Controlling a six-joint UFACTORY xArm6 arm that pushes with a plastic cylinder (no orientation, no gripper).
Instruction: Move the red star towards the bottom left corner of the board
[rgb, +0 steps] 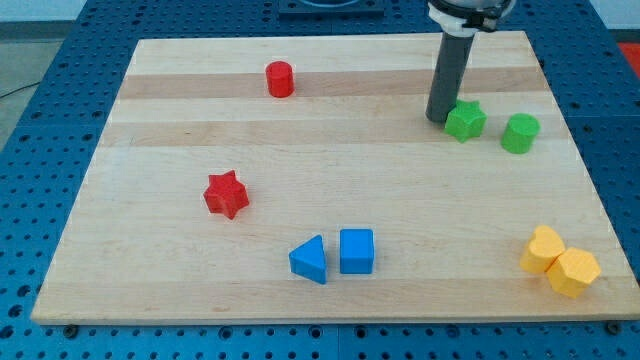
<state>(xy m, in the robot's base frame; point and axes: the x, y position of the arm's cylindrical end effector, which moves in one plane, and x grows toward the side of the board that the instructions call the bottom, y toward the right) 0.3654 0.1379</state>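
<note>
The red star (226, 194) lies on the wooden board (150, 280), left of centre. My tip (438, 119) is at the view's upper right, touching or just left of the green star (465, 121). It is far to the right of and above the red star. The board's bottom left corner (45, 315) lies below and to the left of the red star.
A red cylinder (280, 79) stands at the upper left. A green cylinder (520, 133) sits right of the green star. A blue triangle (309, 260) and blue cube (356, 251) lie at bottom centre. Two yellow blocks (545, 249) (574, 272) touch at the bottom right.
</note>
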